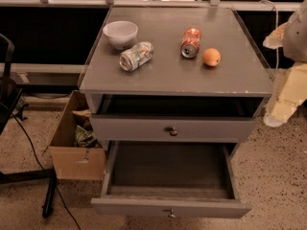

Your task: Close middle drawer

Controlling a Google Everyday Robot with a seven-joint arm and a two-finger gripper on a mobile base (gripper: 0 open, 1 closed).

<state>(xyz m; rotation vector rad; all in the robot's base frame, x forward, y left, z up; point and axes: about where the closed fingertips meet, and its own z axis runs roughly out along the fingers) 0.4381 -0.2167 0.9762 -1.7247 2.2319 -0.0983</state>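
The middle drawer point(144, 207) is pulled far out of the grey cabinet toward the camera. Its plain front panel has one small round knob point(169, 213), and its dark grey inside point(168, 169) holds nothing. Above it, the upper drawer point(134, 128) with its own knob point(171, 131) stands out a little, with a dark gap under the cabinet top. My gripper point(284, 97) hangs at the right edge of the view, beside the cabinet's right side, higher than its top. It is apart from both drawers.
On the cabinet top point(230, 75) are a white bowl point(120, 33), a silver can point(136, 56), a red can lying down point(191, 42) and an orange point(211, 57). A cardboard box point(72, 145) stands on the floor to the left. Black cables point(29, 143) run past it.
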